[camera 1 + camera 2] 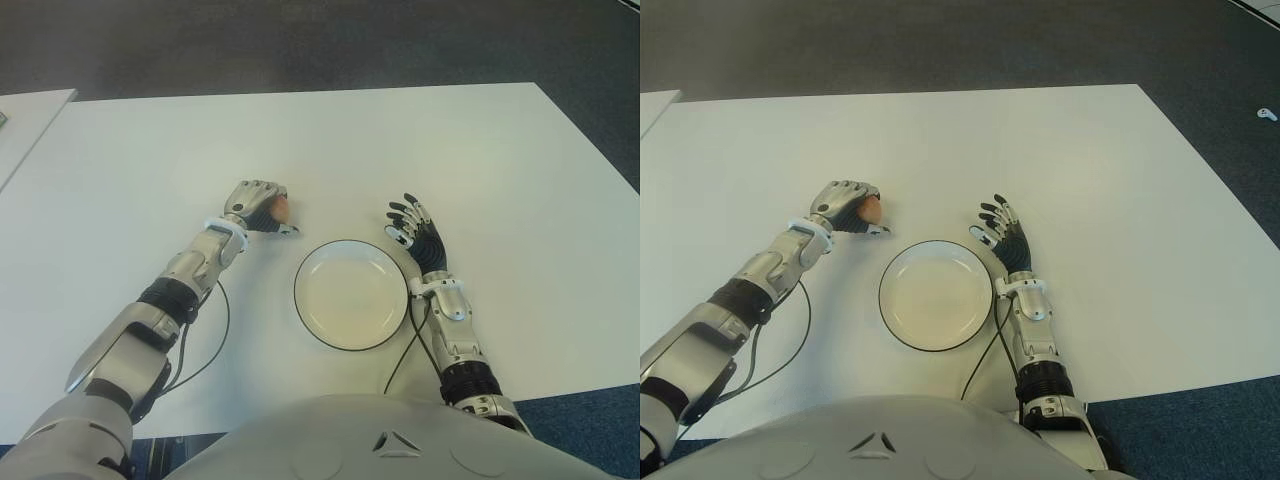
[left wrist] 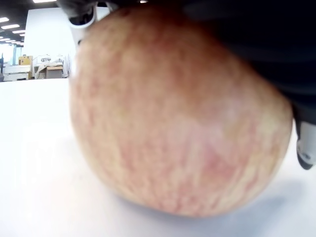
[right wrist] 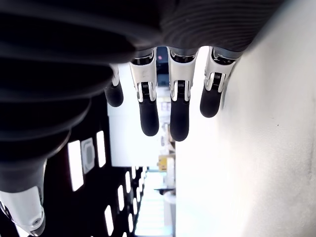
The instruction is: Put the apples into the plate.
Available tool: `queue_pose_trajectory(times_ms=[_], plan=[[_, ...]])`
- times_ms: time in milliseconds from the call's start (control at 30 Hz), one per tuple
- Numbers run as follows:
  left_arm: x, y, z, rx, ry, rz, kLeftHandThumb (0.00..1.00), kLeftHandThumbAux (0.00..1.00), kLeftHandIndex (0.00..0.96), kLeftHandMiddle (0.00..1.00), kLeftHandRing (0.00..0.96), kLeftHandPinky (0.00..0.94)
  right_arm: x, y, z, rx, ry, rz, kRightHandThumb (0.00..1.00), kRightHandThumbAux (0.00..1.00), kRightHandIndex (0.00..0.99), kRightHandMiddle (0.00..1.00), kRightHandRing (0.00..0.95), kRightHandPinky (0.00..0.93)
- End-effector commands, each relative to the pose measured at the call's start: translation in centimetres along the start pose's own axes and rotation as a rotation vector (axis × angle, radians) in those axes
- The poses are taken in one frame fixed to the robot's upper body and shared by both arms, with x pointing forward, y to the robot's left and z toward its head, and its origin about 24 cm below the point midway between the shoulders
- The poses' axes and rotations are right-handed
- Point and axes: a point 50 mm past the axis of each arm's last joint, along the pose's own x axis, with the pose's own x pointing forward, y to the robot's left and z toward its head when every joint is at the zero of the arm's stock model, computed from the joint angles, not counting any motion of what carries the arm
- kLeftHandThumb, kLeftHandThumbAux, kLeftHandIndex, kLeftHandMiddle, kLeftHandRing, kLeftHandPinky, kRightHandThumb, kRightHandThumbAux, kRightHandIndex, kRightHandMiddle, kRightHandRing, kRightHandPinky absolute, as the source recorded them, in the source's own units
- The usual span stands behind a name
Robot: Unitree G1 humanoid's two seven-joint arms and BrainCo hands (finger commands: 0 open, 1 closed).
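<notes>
- The left hand [image 1: 256, 205] sat on the table's left-centre, its fingers [image 1: 262, 190] curled down over an apple [image 1: 281, 209] and clamped on it.
- Only a sliver of the apple's reddish skin showed past the knuckles in the eye views, on the side facing the plate.
- In the left wrist view the apple [image 2: 177, 113] filled almost everything: a yellow-red, streaked skin, with its underside touching the white table [image 2: 34, 163] and a soft shadow beneath it.
- Dark parts of the hand pressed against the apple's upper side in that same view.
- The plate [image 1: 351, 294], white with a dark rim, lay just beside the clamped hand, toward the robot's right and a little nearer the body; nothing lay in it.
- The apple was outside the plate, near its rim but apart from it.
- The right hand [image 1: 414, 230] showed just beside the plate's right edge, its fingers [image 3: 178, 111] straight and apart, gripping nothing.
- A dark cable [image 1: 405, 350] ran from the right forearm along the plate's near-right rim to the table's edge.
- Another dark cable [image 1: 214, 340] looped on the table beside the left forearm.
- Dark carpet floor [image 1: 300, 45] lay beyond the table's far edge.
</notes>
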Motion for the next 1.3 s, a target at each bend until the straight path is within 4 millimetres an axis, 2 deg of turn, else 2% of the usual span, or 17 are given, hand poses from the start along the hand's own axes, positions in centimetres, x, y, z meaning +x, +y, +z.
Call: queue_pose_trajectory(times_ms=[33, 200, 300, 400, 533, 567, 667, 867, 1067, 1200, 1300], plan=[[-1.8, -3.2, -0.2, -0.033, 0.024, -0.151, 0.855, 0.667, 0.4, 0.53, 0.83, 0.791, -2.4, -0.2, -3.7, 0.013, 0.192, -0.021, 0.146, 0.634, 0.077, 0.241, 0.255, 0.212], [-1.8, -2.5, -0.4, -0.042, 0.022, -0.117, 0.856, 0.667, 0.401, 0.531, 0.83, 0.761, -2.5, -0.2, -3.7, 0.014, 0.19, -0.024, 0.148, 0.624, 0.079, 0.25, 0.261, 0.212], [-1.5, 1.0, -0.8, -0.044, -0.001, -0.019, 0.856, 0.666, 0.402, 0.532, 0.833, 0.782, -2.5, -0.2, -3.7, 0.019, 0.195, -0.024, 0.142, 0.619, 0.079, 0.243, 0.248, 0.18], [-1.4, 4.2, -0.3, -0.051, -0.011, 0.085, 0.857, 0.666, 0.405, 0.532, 0.837, 0.78, -2.4, -0.3, -3.9, 0.021, 0.202, -0.019, 0.134, 0.615, 0.074, 0.232, 0.232, 0.159], [-2.1, 7.1, 0.4, -0.067, -0.029, 0.184, 0.858, 0.665, 0.407, 0.533, 0.84, 0.764, -2.4, -0.5, -4.1, 0.023, 0.21, -0.013, 0.133, 0.609, 0.073, 0.231, 0.228, 0.163], [-2.3, 7.6, 0.5, -0.07, -0.035, 0.2, 0.858, 0.665, 0.408, 0.533, 0.841, 0.733, -2.4, -0.6, -4.1, 0.023, 0.212, -0.012, 0.135, 0.611, 0.072, 0.231, 0.228, 0.168], [-2.8, 8.2, 0.8, -0.075, -0.043, 0.233, 0.858, 0.664, 0.41, 0.533, 0.84, 0.685, -2.3, -0.6, -4.2, 0.026, 0.215, -0.008, 0.141, 0.616, 0.071, 0.23, 0.229, 0.176], [-3.3, 8.5, 1.3, -0.047, -0.067, 0.267, 0.859, 0.664, 0.411, 0.535, 0.837, 0.677, -2.4, -0.7, -4.3, 0.025, 0.209, 0.003, 0.133, 0.616, 0.069, 0.224, 0.228, 0.181], [-4.2, 9.2, 3.0, -0.024, -0.117, 0.264, 0.86, 0.664, 0.411, 0.535, 0.837, 0.707, -2.5, -0.7, -4.5, 0.029, 0.21, 0.004, 0.12, 0.615, 0.076, 0.226, 0.227, 0.171], [-4.5, 9.4, 3.7, -0.023, -0.138, 0.244, 0.86, 0.664, 0.41, 0.535, 0.833, 0.608, -2.5, -0.7, -4.5, 0.025, 0.21, 0.004, 0.114, 0.612, 0.075, 0.226, 0.227, 0.18], [-4.7, 9.5, 4.2, -0.014, -0.145, 0.236, 0.86, 0.663, 0.41, 0.535, 0.828, 0.673, -2.5, -0.6, -4.4, 0.024, 0.208, 0.004, 0.118, 0.618, 0.073, 0.229, 0.231, 0.194]])
